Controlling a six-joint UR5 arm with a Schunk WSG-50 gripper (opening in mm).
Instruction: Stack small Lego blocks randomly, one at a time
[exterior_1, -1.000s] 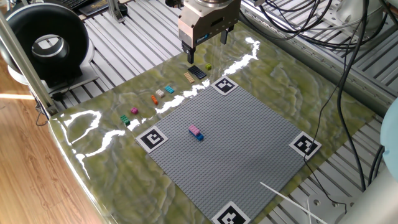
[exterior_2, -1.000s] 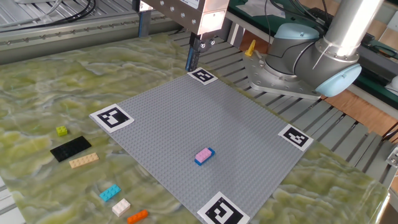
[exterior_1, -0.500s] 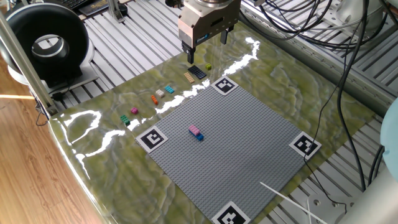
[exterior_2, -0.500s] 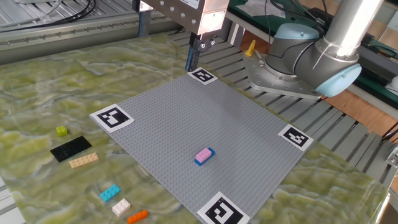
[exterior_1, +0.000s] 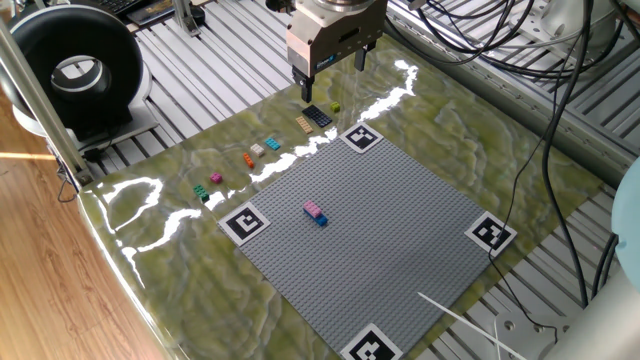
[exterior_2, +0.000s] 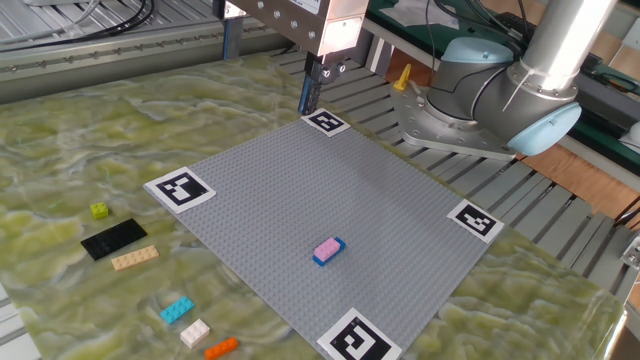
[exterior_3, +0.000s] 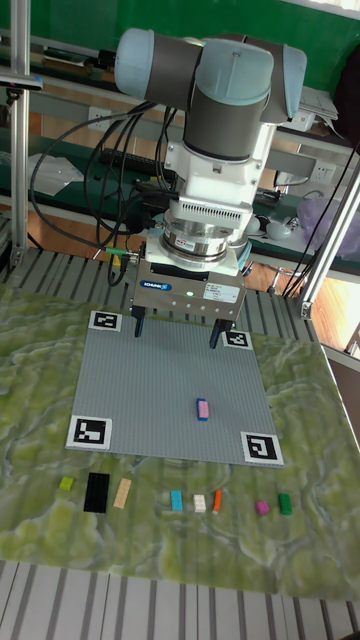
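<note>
My gripper (exterior_1: 333, 78) (exterior_3: 176, 330) hangs open and empty, well above the far edge of the grey baseplate (exterior_1: 390, 240) (exterior_3: 150, 390). In the other fixed view the gripper (exterior_2: 312, 90) shows edge-on. A pink block stacked on a blue one (exterior_1: 315, 212) (exterior_2: 328, 250) (exterior_3: 203, 409) sits near the plate's middle. Loose blocks lie in a row on the mat off the plate: yellow-green (exterior_3: 66, 483), tan (exterior_3: 123, 491), cyan (exterior_3: 177, 500), white (exterior_3: 199, 503), orange (exterior_3: 217, 500), magenta (exterior_3: 262, 507) and green (exterior_3: 283, 503).
A flat black plate (exterior_3: 97, 491) (exterior_2: 113, 238) lies among the loose blocks. Marker tags (exterior_1: 246, 222) mark the baseplate's corners. A black round device (exterior_1: 75, 70) stands at the far left, the arm's base (exterior_2: 500, 90) and cables (exterior_1: 500, 40) behind the mat.
</note>
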